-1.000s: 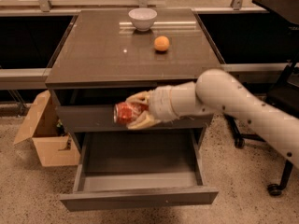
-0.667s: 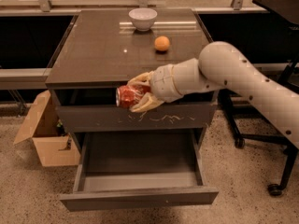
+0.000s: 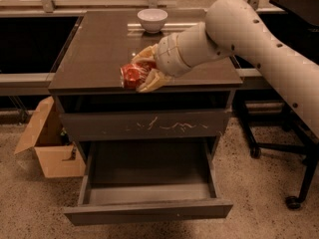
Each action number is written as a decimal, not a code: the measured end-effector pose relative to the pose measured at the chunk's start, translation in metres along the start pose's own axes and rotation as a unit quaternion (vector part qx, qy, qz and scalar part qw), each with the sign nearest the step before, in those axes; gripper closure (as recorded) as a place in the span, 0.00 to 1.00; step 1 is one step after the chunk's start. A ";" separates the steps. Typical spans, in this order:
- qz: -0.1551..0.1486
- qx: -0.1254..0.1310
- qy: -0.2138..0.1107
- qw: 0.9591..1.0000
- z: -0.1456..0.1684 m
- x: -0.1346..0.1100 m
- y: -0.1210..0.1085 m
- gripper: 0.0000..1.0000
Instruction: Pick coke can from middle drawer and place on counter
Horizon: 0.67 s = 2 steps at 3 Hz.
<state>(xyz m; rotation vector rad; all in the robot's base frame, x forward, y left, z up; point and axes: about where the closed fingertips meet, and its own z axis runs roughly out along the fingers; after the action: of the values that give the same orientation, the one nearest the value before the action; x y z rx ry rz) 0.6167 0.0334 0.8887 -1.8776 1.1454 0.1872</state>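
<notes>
Gripping coke can [image 3: 131, 76] tight in claw [image 3: 141, 72] just over counter [image 3: 94, 49] front edge; carry further in past the lip, lower till touching the glossy slab, then release; bowl [image 3: 152, 20] beyond claw, scratched drawer front [image 3: 149, 126] and open middle drawer [image 3: 149, 214] below, cardboard box [image 3: 50, 148] on floor lower down, off to one side

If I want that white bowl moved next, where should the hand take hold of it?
Probably by the rim, on the near side, coming down from above. The bowl stands upright and open at the back of the counter, and its flared wall gives a side grip little to hold. The hand is at the counter's front edge, shut on the can, so set that down first.
</notes>
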 end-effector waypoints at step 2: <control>0.011 0.014 0.027 0.999 0.007 0.024 -0.032 1.00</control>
<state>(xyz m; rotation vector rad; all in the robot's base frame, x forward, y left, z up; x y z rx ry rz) 0.6573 0.0289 0.8918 -1.8565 1.1992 0.1324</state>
